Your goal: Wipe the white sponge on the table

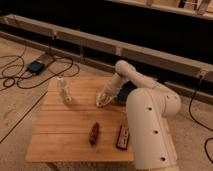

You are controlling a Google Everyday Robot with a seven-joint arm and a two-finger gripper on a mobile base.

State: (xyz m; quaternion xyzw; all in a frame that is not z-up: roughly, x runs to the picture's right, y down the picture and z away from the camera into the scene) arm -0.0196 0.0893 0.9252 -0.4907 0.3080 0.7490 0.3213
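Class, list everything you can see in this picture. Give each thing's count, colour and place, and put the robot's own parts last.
table: 1, light wood, centre of the view
sponge: 1, cream-white, on the table's far middle, at the gripper
bottle: 1, pale, upright at the table's far left
bowl: 1, dark, far right of the table, partly behind the arm
brown object: 1, brown, near middle of the table, too small to identify
packet: 1, red and black, near right of the table
cables: several, black, on the floor at left
box: 1, dark, on the floor at far left
arm: 1, white, reaching from lower right over the table
gripper: 1, pale, low over the table at the sponge
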